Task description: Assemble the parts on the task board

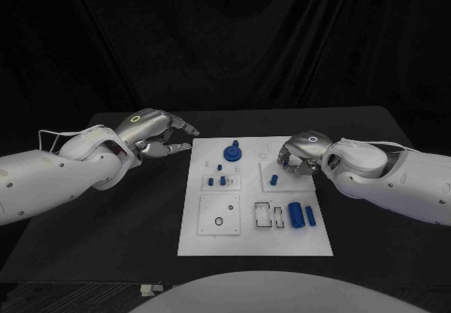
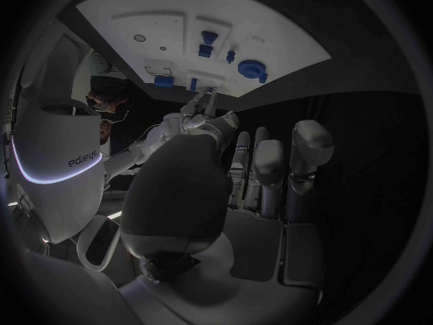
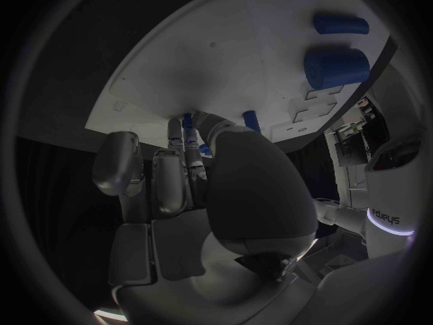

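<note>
Nearest on the task board (image 1: pixel 255 244), two blue cylinders lie side by side in the near right part: a thick cylinder (image 1: pixel 295 214) and, just to its right, a thin cylinder (image 1: pixel 310 217). To their left sit open rectangular slots (image 1: pixel 267 214), and further left a raised white plate (image 1: pixel 219 214) with holes. Midway up the board, small blue pegs (image 1: pixel 218 181) stand in the left block, and one blue peg (image 1: pixel 274 178) stands in the right block. Far on the board rests a round blue gear (image 1: pixel 231 153).

The right hand (image 1: pixel 298 156) is held over the board's far right part, fingers curled downward close to the blue peg; whether anything is pinched cannot be told. The left hand (image 1: pixel 161 135) hovers off the board's far left corner, fingers loosely bent, apparently holding nothing.

The step in hand seems to be seating or gripping the peg. It would best be kept upright, aligned over its hole and lowered slowly.

No writing can be read on the board.
</note>
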`<state>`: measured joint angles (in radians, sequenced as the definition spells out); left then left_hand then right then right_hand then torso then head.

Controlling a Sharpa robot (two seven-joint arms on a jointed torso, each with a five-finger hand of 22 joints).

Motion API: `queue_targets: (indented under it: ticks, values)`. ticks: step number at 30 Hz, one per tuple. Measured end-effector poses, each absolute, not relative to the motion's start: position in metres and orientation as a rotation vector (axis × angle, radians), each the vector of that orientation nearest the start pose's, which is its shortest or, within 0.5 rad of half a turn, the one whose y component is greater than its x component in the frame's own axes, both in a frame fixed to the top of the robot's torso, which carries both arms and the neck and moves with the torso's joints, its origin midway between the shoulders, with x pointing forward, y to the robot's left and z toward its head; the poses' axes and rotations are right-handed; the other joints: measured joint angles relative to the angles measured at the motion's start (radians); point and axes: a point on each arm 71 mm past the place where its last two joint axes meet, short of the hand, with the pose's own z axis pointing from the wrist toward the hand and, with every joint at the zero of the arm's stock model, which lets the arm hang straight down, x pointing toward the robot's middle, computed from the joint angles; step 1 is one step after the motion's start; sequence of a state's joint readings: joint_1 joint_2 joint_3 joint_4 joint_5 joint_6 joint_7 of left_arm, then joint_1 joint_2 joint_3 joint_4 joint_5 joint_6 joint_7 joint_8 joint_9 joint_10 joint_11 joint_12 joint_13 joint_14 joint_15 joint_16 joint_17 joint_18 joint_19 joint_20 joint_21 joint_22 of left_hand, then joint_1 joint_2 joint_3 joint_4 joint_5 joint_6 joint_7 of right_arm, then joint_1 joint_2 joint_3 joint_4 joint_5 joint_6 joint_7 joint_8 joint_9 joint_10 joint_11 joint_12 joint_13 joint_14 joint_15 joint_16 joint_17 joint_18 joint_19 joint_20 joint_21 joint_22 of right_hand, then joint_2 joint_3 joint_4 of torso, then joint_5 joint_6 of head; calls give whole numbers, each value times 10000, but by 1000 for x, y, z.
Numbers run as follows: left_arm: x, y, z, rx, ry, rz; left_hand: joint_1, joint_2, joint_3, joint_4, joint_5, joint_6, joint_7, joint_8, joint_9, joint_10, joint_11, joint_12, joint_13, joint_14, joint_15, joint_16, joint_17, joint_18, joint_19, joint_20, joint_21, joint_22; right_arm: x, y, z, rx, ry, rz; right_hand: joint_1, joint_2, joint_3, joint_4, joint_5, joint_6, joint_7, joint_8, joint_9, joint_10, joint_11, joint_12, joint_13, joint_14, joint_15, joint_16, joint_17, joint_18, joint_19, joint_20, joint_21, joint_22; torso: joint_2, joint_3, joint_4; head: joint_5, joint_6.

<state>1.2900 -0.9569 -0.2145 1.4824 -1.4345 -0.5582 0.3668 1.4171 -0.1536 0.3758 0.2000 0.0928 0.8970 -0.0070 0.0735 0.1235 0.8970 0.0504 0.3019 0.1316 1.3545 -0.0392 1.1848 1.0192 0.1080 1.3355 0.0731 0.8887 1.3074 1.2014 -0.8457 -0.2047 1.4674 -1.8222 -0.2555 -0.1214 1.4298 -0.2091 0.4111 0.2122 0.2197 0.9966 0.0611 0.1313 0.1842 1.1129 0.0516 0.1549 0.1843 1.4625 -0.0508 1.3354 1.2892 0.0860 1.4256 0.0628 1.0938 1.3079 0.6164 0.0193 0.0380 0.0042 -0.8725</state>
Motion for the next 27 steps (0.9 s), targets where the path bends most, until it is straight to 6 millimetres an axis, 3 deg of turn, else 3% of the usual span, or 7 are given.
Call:
queue_targets:
  ticks: [9, 12, 16, 27]
  values:
    - [466, 251, -183, 4256, 13921, -8198, 39, -39, 0, 0, 77, 36, 36, 0, 1, 0, 0, 0, 9, 0, 0, 0, -1, 0, 0, 0, 0, 0, 467, -216, -247, -5780, 17319, 3739, 5, -4, 168, -168, 222, 0, 0, 0, 23, 18, -16, 67, 25, 0, 0, -36, -31, -1, -16, -16, -40, -1, -3, -1, -2, 39, 0]
    - [466, 251, -183, 4253, 13938, -8205, 39, -39, 28, 28, 112, 37, 36, 0, -9, 0, 0, 36, 9, 0, 0, 0, -1, 0, 0, 0, 0, 0, 467, -216, -247, -5778, 17319, 3743, 106, -10, 335, -335, 391, 209, 191, 82, 118, 174, -44, 162, 55, 0, 0, -36, -31, -1, -35, -36, -40, -1, -2, -1, -2, 39, 0]
    - [466, 251, -184, 4249, 13958, -8213, 55, -23, 57, -1, 149, 36, 36, 0, -8, 0, 0, 36, 9, 0, 0, 0, 8, -1, 0, 0, 0, 0, 467, -216, -247, -5760, 17292, 3750, 209, 93, 459, -513, 498, 415, 307, 204, 218, 283, -80, 240, 95, 0, 0, -36, -27, 0, -35, -36, -40, -2, -1, -1, -1, 38, 0]
    - [465, 252, -186, 4244, 13989, -8222, 79, 1, 100, 10, 223, 36, 36, 0, -19, 34, 34, 35, 7, -21, 21, 0, 7, 0, 0, 0, 0, 0, 466, -217, -248, -5668, 17163, 3865, 287, 172, 597, -788, 425, 846, 347, 450, 446, 632, -156, 452, 184, 0, 0, -35, 4, -1, -35, -35, 83, -3, 0, -1, 2, 43, 0]
